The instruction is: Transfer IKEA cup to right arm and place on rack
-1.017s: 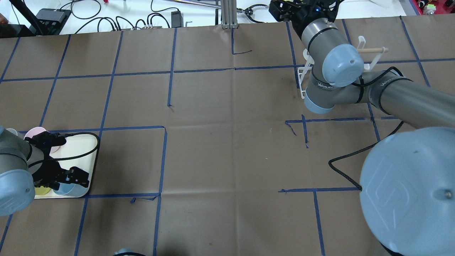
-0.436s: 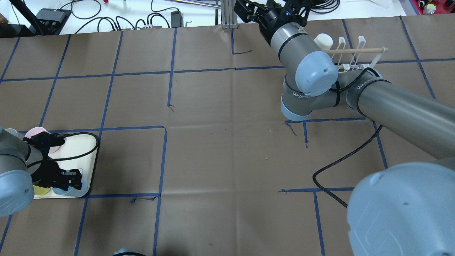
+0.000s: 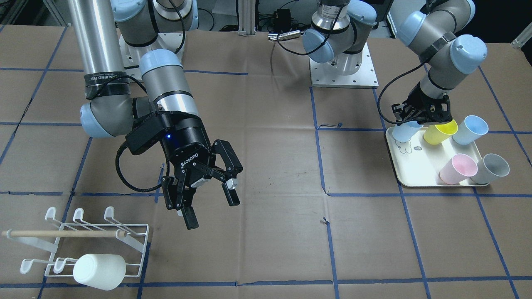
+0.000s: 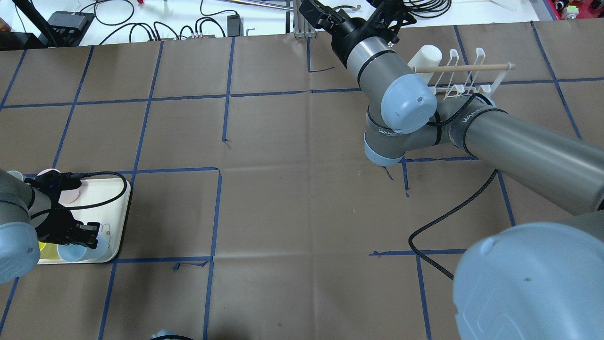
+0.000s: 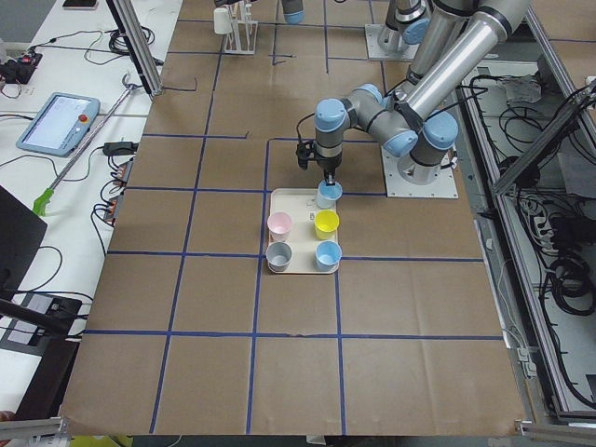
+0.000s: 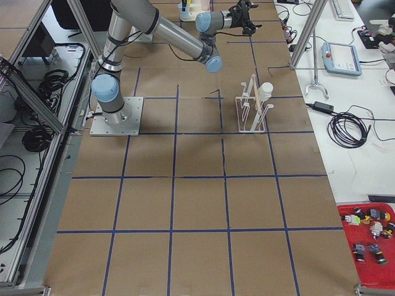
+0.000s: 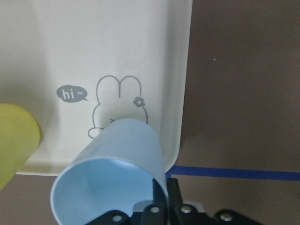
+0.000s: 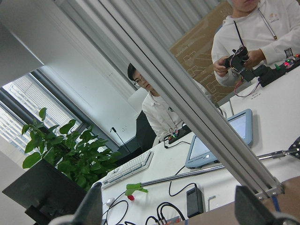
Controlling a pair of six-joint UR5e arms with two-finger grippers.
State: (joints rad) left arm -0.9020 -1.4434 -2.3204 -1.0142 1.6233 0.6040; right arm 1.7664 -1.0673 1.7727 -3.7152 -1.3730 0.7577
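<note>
- Gripping the light blue cup (image 7: 112, 173) by its rim, the left gripper (image 3: 417, 123) has its fingers closed on the cup wall. The cup is tilted, with its mouth toward the wrist camera.
- In the front-facing view, that cup is over the 11 o'clock corner of the cream tray (image 3: 415, 174). I cannot tell whether its base touches the tray.
- On the tray under the cup is a line-drawn rabbit (image 7: 117, 103). A grey speech bubble (image 7: 71, 93) at its 3 o'clock reads "hi~".
- Four more cups stand on the tray. The yellow cup (image 3: 439, 132) is just beside the held one at its 3 o'clock, and the second blue cup (image 3: 470, 129) is farther that way. The pink cup (image 3: 458, 168) and grey cup (image 3: 490, 168) are along the 6 o'clock edge.
- The right gripper (image 3: 213, 212) has white "ROBOTIQ" lettering (image 3: 189, 160) on its black body. It hangs over bare table with its fingers spread wide and nothing between them.
- The rack (image 3: 95, 243) lies at the right gripper's 7 o'clock, with a wooden dowel (image 3: 62, 234) across it.
- A white cup (image 3: 99, 272) lies on its side at the rack's 6 o'clock edge.
</note>
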